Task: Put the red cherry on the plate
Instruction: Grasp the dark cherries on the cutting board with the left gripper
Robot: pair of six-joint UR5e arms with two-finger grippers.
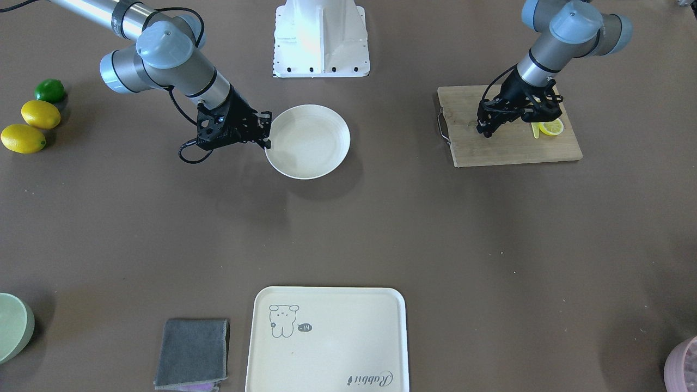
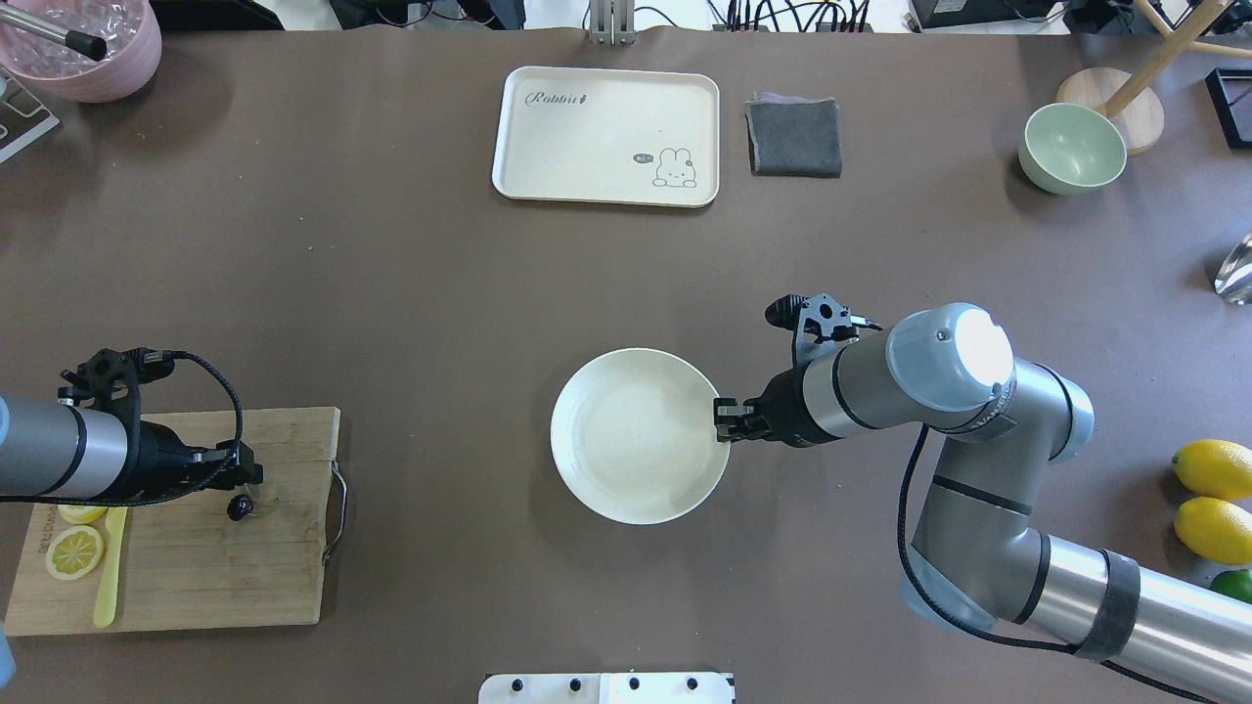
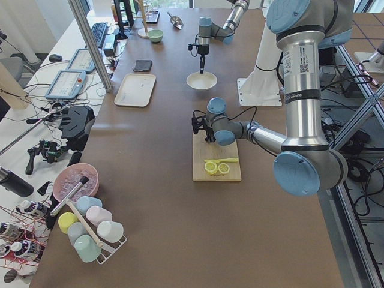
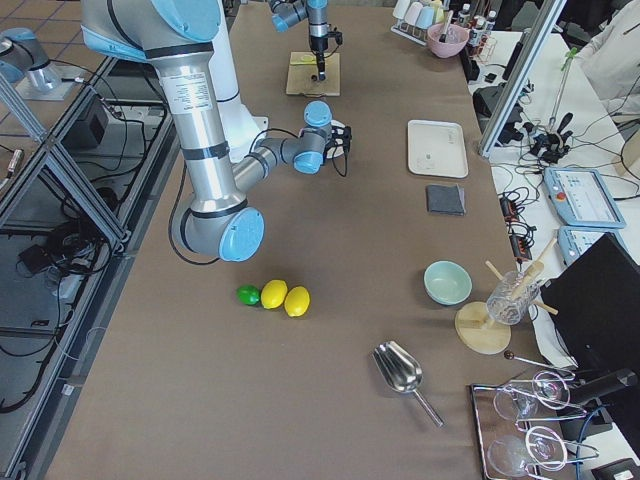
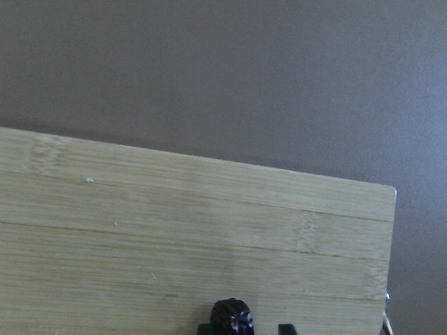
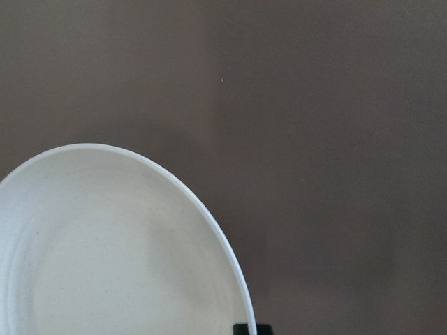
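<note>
The red cherry (image 2: 238, 506) lies dark and tiny on the wooden cutting board (image 2: 196, 577) at the table's left. In the left wrist view the cherry (image 5: 232, 317) sits between the tips of my left gripper (image 5: 244, 328), closer to one finger, and the jaws stand apart. The round cream plate (image 2: 597, 469) rests mid-table. My right gripper (image 2: 724, 420) is at the plate's right rim. In the right wrist view its tips (image 6: 251, 329) are together on the edge of the plate (image 6: 105, 265).
Lemon slices (image 2: 75, 550) and a yellow pick (image 2: 108, 577) lie on the board's left part. A bunny tray (image 2: 606, 137), grey cloth (image 2: 793, 137) and green bowl (image 2: 1071, 149) line the far side. Whole lemons (image 2: 1213, 469) sit at the right edge, a pink bowl (image 2: 83, 44) far left.
</note>
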